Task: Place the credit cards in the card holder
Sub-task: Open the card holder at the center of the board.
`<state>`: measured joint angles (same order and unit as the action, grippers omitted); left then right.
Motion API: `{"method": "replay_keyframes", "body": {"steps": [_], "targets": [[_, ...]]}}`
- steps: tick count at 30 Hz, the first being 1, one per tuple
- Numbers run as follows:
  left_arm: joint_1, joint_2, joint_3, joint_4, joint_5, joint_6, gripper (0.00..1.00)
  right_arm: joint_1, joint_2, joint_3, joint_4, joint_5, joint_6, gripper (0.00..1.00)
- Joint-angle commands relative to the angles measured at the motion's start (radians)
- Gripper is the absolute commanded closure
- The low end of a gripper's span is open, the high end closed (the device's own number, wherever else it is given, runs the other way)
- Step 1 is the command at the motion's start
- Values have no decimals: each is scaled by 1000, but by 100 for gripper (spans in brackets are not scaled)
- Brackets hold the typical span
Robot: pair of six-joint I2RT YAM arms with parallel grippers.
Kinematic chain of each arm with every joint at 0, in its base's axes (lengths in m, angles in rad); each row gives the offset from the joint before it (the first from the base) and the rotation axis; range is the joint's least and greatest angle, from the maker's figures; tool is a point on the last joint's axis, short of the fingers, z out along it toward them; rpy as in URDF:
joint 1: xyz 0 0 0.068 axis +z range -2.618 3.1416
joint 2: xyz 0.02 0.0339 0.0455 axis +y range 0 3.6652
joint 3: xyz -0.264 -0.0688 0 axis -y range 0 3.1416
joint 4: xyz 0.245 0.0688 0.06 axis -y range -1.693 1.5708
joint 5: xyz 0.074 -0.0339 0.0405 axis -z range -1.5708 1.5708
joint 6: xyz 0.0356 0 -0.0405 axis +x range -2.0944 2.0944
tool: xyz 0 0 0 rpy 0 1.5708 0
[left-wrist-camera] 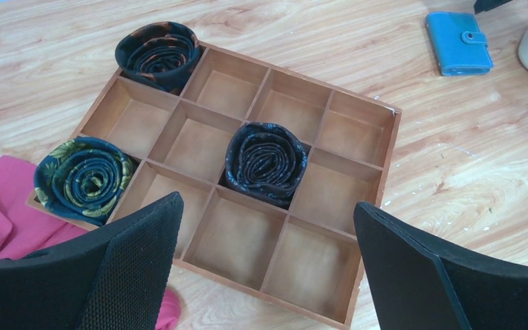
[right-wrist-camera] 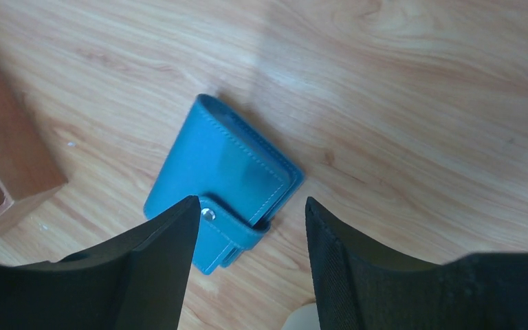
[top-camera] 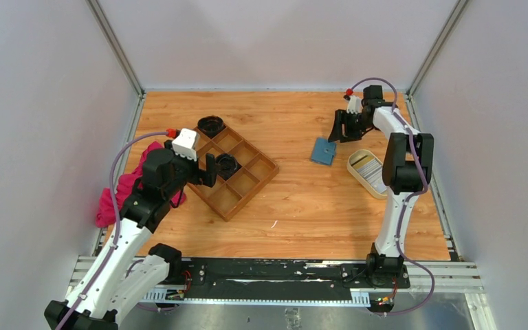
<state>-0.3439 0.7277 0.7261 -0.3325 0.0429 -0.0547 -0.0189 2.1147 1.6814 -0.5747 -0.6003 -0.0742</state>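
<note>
Right wrist: right gripper, parted and empty, hovers over the closed card holder.

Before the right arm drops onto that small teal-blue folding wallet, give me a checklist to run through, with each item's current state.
1. Right gripper open: ok, jaws apart.
2. Teal-blue folding wallet under the right gripper: ok, lying flat.
3. Wallet opened for loading: not ok, its snap tab is fastened.
4. Whitish plastic cards waiting: ok, lying in the cream oval tray.
5. Left gripper out of the way: ok, open over the brown wooden compartment tray.
6. Height of fingers above wallet: cannot tell.
</note>
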Motion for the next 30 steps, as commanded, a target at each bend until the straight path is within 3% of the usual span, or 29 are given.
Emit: {"method": "replay_keyframes", "body": {"steps": [1, 8, 17, 30], "targets": [[-4, 9, -9, 0, -9, 18, 0, 14, 61, 53, -70, 64, 102, 41], [-4, 15, -8, -1, -6, 19, 0, 13, 125, 70, -68, -29, 144, 52], [-4, 19, -10, 0, -2, 19, 0, 13, 115, 71, -65, -41, 136, 59], [-4, 24, -11, 0, 10, 19, 0, 13, 79, 91, -64, -23, 78, 52]]}}
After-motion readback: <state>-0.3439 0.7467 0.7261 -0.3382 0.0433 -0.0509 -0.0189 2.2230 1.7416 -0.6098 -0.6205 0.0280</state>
